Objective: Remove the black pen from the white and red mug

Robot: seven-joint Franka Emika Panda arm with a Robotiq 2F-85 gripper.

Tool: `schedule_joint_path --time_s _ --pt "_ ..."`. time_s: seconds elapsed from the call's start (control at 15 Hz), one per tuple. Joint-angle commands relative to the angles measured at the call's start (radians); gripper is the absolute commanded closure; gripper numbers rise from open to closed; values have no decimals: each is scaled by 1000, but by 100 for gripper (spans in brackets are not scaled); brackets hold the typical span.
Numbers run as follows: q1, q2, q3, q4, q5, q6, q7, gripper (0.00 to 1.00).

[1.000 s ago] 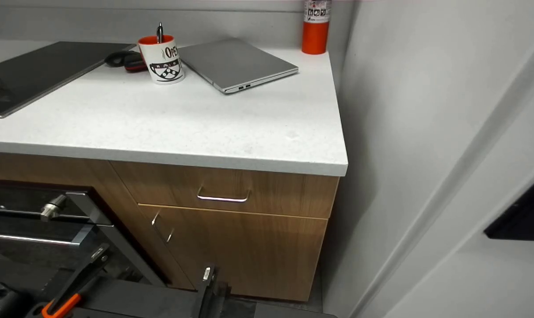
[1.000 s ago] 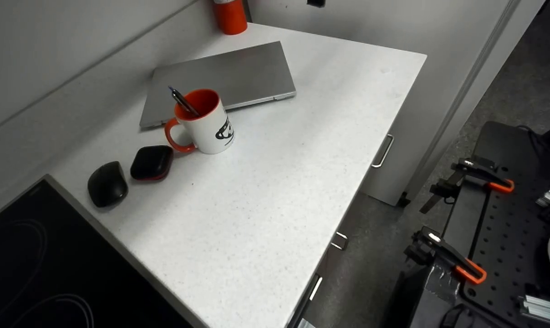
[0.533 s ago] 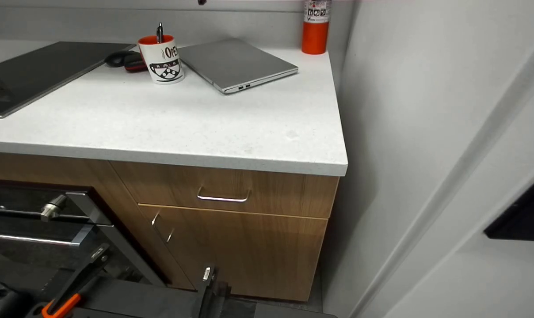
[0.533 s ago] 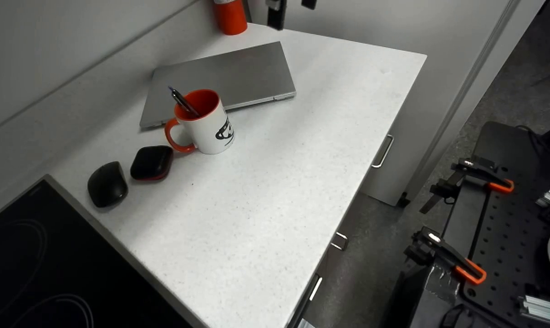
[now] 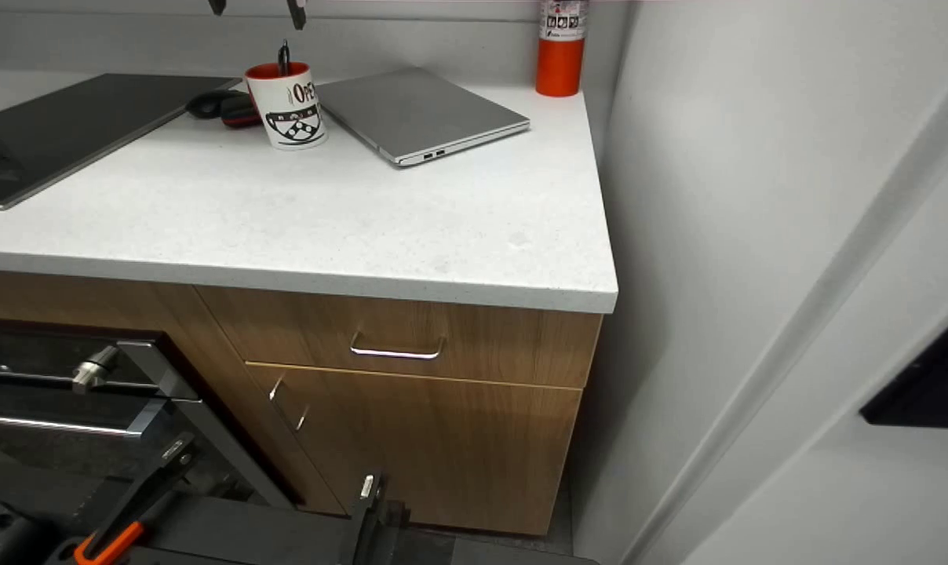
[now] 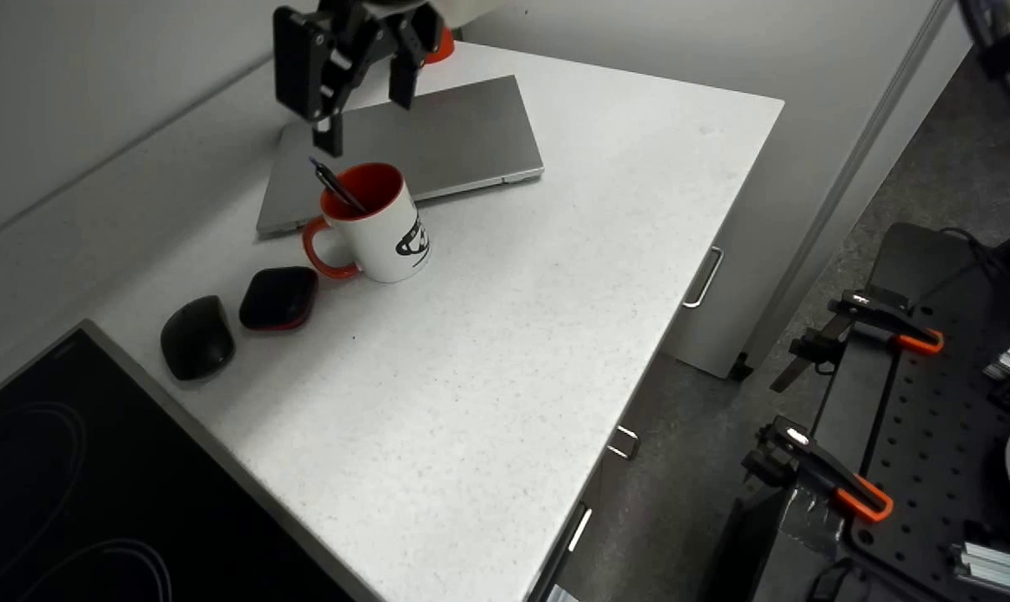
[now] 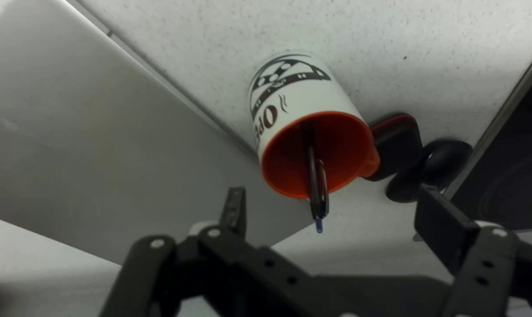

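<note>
The white and red mug stands upright on the counter; it shows in both exterior views (image 5: 295, 110) (image 6: 392, 244) and in the wrist view (image 7: 310, 94). The black pen leans inside it, its clip end and blue tip rising above the red rim (image 5: 284, 60) (image 6: 338, 186) (image 7: 317, 187). Its lower end is hidden in the mug. My gripper (image 6: 365, 121) is open and empty above the mug. In the wrist view its fingers (image 7: 332, 204) stand wide apart on either side of the pen's tip, touching neither pen nor mug. Only its fingertips (image 5: 258, 11) show at an exterior view's top edge.
A closed grey laptop (image 6: 446, 138) lies close beside the mug. A black case (image 6: 278, 298) and a black mouse (image 6: 197, 338) lie on the handle side, near the black cooktop (image 6: 20, 485). A red and white canister (image 5: 559, 67) stands at the back corner by the wall.
My gripper has come in from the canister side and travelled over the laptop to above the mug, open throughout where visible. The mug and pen have not moved.
</note>
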Motion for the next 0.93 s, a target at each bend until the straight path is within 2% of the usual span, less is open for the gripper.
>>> schedule_joint_path --time_s 0.0,0.33,0.87 --pt "-10 32 24 27 -3 11 7 0" --pt "-17 48 26 25 -4 23 11 0" --pt "-24 155 39 94 6 102 -1 0"
